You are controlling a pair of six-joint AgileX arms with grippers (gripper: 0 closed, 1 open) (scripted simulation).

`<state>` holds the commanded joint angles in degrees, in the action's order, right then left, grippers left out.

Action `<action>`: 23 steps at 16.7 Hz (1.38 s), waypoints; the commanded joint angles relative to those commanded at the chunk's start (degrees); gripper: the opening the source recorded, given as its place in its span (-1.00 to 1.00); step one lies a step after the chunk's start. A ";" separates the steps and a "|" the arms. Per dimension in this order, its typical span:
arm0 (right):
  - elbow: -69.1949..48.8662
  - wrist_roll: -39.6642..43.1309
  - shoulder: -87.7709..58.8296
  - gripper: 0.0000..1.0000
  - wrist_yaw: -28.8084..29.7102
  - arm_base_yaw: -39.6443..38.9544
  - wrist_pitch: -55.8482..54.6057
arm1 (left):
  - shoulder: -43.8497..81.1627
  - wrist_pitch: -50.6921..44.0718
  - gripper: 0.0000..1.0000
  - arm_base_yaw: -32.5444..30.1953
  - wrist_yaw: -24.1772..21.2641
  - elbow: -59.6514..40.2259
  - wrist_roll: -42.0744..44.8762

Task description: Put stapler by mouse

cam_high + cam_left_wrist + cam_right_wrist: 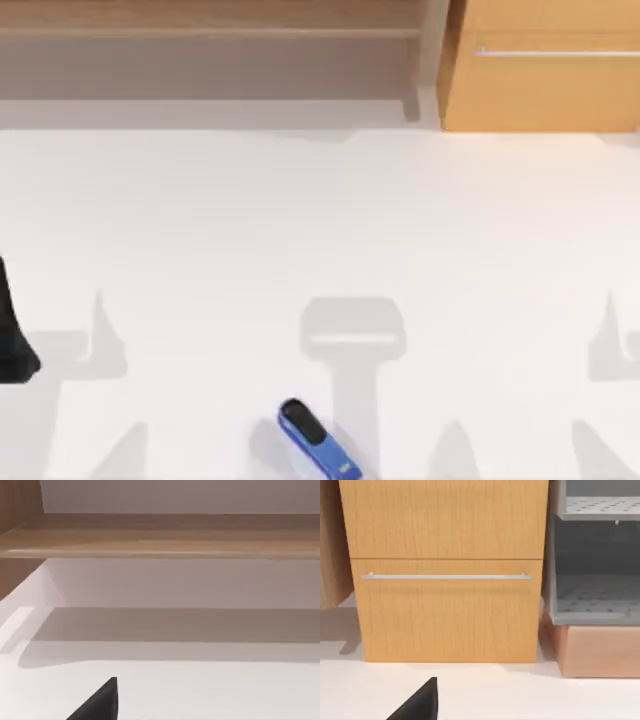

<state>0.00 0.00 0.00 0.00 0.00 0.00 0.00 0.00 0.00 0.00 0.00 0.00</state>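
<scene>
Jaw state on both grippers can't be read: each wrist view catches just one dark finger tip, so whether the fingers stand apart or together is unknown. Left gripper's finger (100,702) pokes up at the near edge of the left wrist view over bare white table (210,690), facing a long wooden shelf (160,535) with a grey wall above it, well ahead of the jaws. Right gripper's finger (420,702) sits the same way in the right wrist view, facing a wooden cabinet (445,615) with a thin metal bar handle (445,576) across its drawer front; beside that cabinet stands a grey perforated rack (595,600) on a tan box (600,650). From the top view, the left arm (12,330) shows as a dark shape at the table's left edge, parked. Blue stapler (318,440) lies flat on the table near the front edge, about centre, angled with its rounded end away from that edge and a black strip along its top, a small yellowish mark near the other end. It is well apart from both sets of jaws, touched by neither. Grey arm shadows fall on the table around it.
</scene>
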 joint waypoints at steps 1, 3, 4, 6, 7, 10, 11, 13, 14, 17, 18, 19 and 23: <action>0.00 0.00 0.00 1.00 0.00 0.00 0.00 | 0.00 0.00 1.00 0.00 0.00 0.00 0.00; 0.00 0.00 0.00 1.00 0.00 0.00 0.00 | 0.55 -0.32 1.00 -0.05 0.10 -0.33 -0.48; 0.00 0.00 0.00 1.00 0.00 0.00 0.00 | 1.68 -0.98 1.00 -0.16 0.31 -1.01 -1.46; 0.00 0.00 0.00 1.00 0.00 0.00 0.00 | 5.70 -3.21 1.00 -0.68 0.99 -3.40 -4.91; 0.00 0.00 0.00 1.00 0.00 0.00 0.00 | 8.56 -4.74 1.00 -1.11 1.43 -5.06 -7.35; 0.00 0.00 0.00 1.00 0.00 0.00 0.00 | 20.74 -10.72 1.00 -3.19 2.99 -11.70 -17.80; 0.00 0.00 0.00 1.00 0.00 0.00 0.00 | 25.78 -13.01 1.00 -4.14 3.53 -14.29 -22.10; 0.00 0.00 0.00 1.00 0.00 0.00 0.00 | 36.94 -17.92 1.00 -6.58 4.51 -19.89 -31.14; 0.00 0.00 0.00 1.00 0.00 0.00 0.00 | 42.52 -20.48 1.00 -8.10 4.91 -22.86 -35.63; 0.00 0.00 0.00 1.00 0.00 0.00 0.00 | 57.72 -28.22 1.00 -13.68 5.74 -32.02 -48.87; 0.00 0.00 0.00 1.00 0.00 0.00 0.00 | 62.58 -30.75 1.00 -15.89 5.86 -35.11 -53.22; 0.00 0.00 0.00 1.00 0.00 0.00 0.00 | 67.37 -33.24 1.00 -18.25 5.90 -38.18 -57.53; 0.00 0.00 0.00 1.00 0.00 0.00 0.00 | 83.88 -42.10 1.00 -28.72 5.18 -49.73 -72.89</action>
<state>0.00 0.00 0.00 0.00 0.00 0.00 83.88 -42.10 -28.72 5.18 -49.73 -72.89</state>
